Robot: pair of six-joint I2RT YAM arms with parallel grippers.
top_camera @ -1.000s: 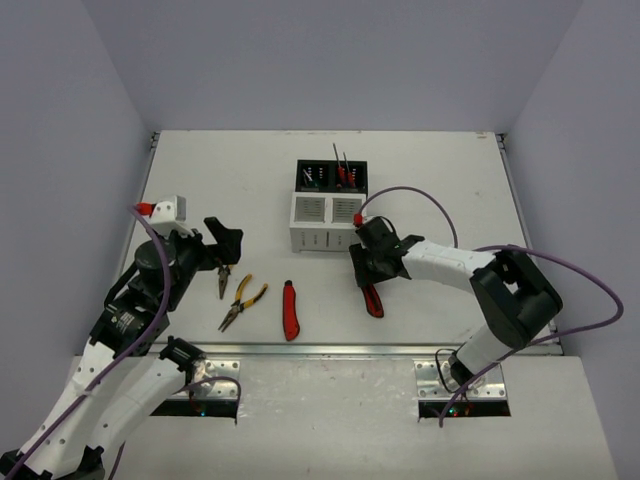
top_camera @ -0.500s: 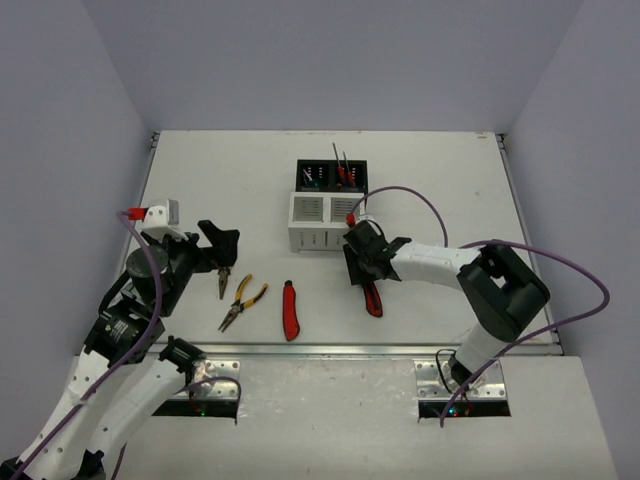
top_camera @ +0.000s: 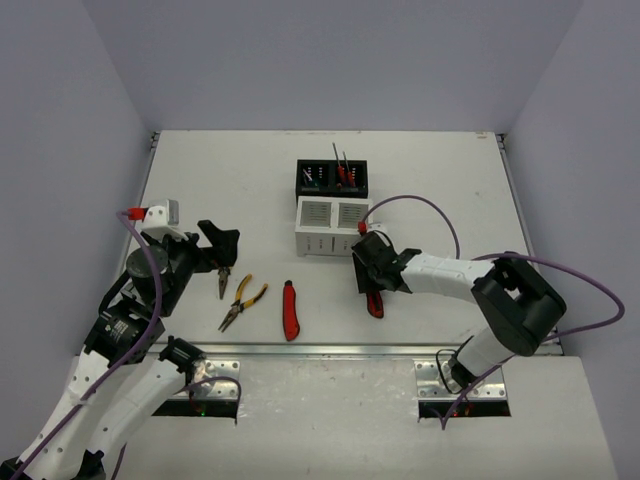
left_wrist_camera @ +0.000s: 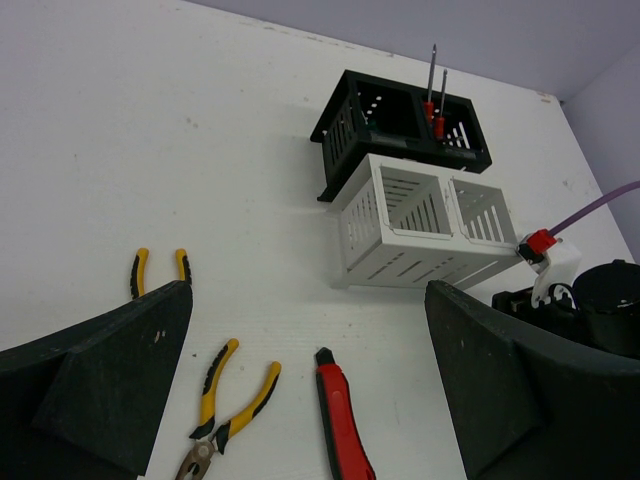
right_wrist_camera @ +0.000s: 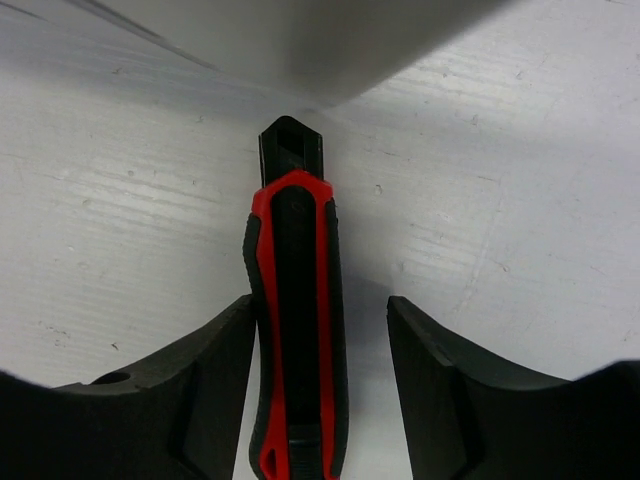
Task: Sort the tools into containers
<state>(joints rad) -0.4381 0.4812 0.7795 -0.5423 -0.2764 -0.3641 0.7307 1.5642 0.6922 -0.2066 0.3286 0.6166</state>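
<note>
A red-and-black utility knife [right_wrist_camera: 295, 330] lies flat on the table between the fingers of my right gripper [right_wrist_camera: 320, 305]. The gripper is open: its left finger [right_wrist_camera: 215, 370] is against the knife and the other stands apart. In the top view this knife [top_camera: 375, 303] pokes out below the right gripper [top_camera: 368, 283]. Just behind it is the white container [top_camera: 328, 226], with the black container [top_camera: 332, 178] further back holding screwdrivers [top_camera: 342, 165]. A second knife [top_camera: 290, 310] and two pliers [top_camera: 243, 300] [top_camera: 222, 283] lie left of centre. My left gripper [top_camera: 215, 252] hovers open above the pliers.
The white container's wall [right_wrist_camera: 300, 40] fills the top of the right wrist view, close to the knife's tip. In the left wrist view the white container [left_wrist_camera: 420, 225] and black container [left_wrist_camera: 400, 125] stand ahead, touching. The table's front edge [top_camera: 320, 348] runs near the tools.
The right gripper has slid a little toward the near edge over the knife, and the white container has shifted slightly right. The left arm settled early and has since held still.
</note>
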